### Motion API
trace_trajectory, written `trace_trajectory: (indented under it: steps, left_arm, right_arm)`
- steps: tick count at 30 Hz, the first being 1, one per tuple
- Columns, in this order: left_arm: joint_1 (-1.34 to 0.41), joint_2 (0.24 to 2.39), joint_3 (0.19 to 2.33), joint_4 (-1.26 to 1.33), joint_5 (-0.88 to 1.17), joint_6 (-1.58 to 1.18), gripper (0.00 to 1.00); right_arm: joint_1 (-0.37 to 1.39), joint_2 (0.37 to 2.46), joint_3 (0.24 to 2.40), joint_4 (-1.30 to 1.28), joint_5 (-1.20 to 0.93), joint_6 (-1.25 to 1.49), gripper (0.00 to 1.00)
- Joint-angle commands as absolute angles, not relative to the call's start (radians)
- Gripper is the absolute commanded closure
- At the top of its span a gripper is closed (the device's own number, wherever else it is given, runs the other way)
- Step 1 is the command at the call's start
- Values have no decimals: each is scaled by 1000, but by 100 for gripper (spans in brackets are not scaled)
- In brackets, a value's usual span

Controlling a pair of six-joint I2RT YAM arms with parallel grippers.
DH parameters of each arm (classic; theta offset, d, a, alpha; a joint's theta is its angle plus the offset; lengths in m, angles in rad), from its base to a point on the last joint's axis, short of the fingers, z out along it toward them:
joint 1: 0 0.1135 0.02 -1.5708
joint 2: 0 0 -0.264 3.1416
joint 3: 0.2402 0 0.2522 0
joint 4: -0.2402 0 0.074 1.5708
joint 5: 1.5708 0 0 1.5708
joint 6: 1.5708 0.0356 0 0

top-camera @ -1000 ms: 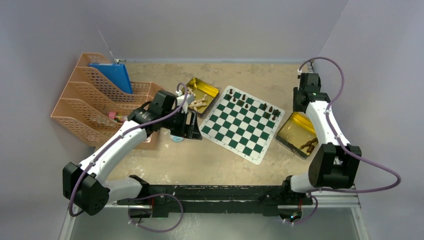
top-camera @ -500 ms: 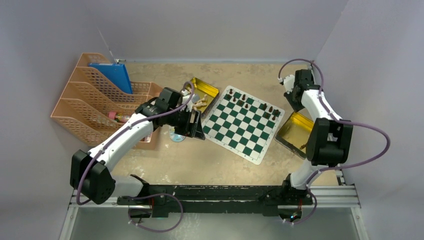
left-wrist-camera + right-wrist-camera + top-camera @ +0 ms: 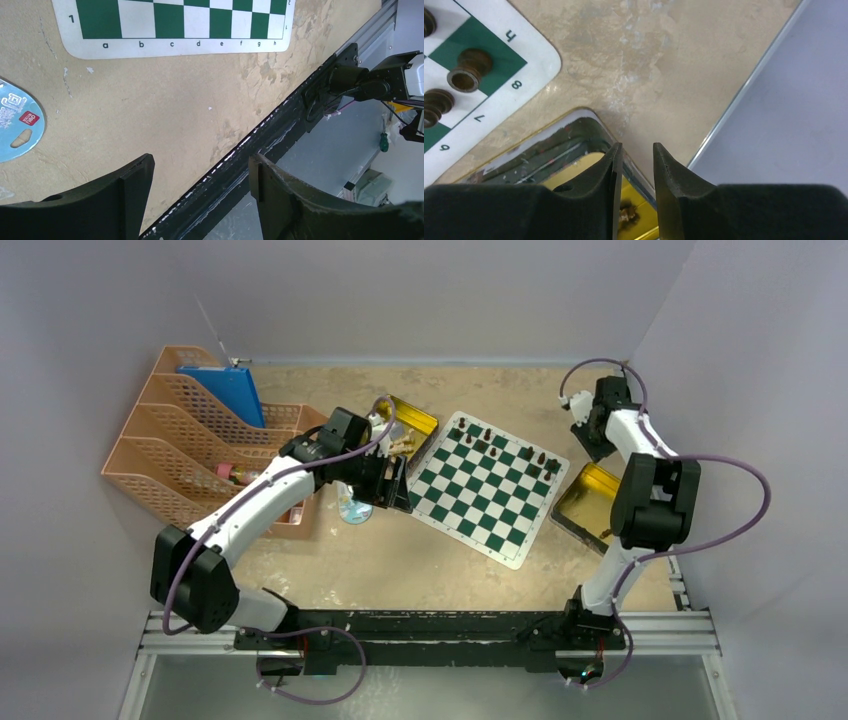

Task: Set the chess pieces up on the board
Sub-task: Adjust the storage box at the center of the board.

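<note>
Surface [image 3: 420, 550]: tan and mottled, cut off at the edges of both wrist views.
Board [image 3: 487, 485]: laid flat and askew at mid-surface; only parts are caught in the wrist views.
Gold tin [image 3: 590, 502]: just beside the board, partly hidden by the right arm.
Left pincer [image 3: 200, 175]: held wide apart, empty, over bare surface.
Right pincer [image 3: 636, 150]: narrowly apart above the tin's rim; nothing is seen between the tips.
Chess pieces [image 3: 500, 445]: dark ones are stood along the board's far edge; kinds cannot be made out.

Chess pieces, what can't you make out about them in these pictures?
- Top view: dark pieces on the board are too small to tell types.
- Top view: the left arm covers part of the left tin and its pale pieces.
- Right wrist view: its fingers hide much of the right tin's inside.
</note>
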State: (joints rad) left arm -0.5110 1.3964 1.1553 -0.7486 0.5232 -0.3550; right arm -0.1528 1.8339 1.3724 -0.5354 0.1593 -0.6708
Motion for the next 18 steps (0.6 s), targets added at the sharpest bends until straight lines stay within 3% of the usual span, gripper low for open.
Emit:
trace_trajectory:
  steps: [1, 18]
  left_arm:
    - [-509, 1411, 1190, -722, 529, -330, 32]
    - [-509, 1449, 1206, -711, 555, -305, 32]
  right_arm:
    - [-152, 1856, 1422, -569, 109, -688, 69]
    - [-165, 1835, 1466, -629, 138, -651, 71]
